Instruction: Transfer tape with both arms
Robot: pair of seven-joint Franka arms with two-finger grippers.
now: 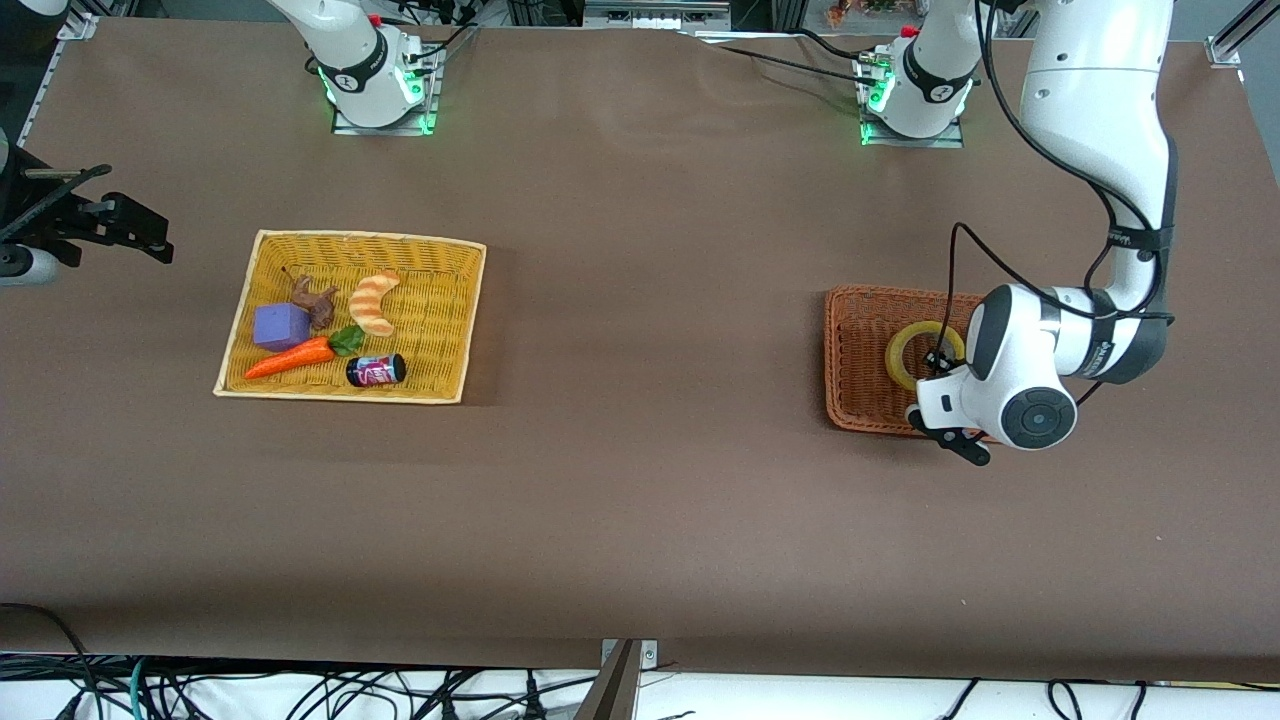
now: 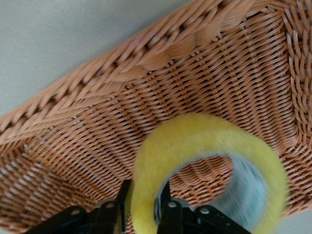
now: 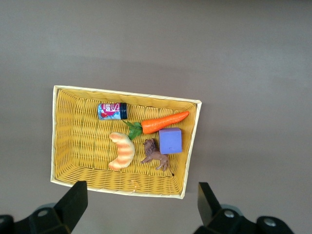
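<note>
Five items (image 1: 330,335) crowd yellow basket (image 1: 440,300); tape (image 1: 905,350) apart.

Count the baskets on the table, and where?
2. The yellow basket sits toward the right arm's end, holding toys. The brown basket sits toward the left arm's end, with the tape in it. None looks hidden.

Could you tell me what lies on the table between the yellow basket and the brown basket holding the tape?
Nothing: the front view shows only bare table between the yellow basket and the brown basket.

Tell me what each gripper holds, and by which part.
The left gripper pinches the tape through its ring wall, over the brown basket. The right gripper is open, holding nothing, above the yellow basket.
</note>
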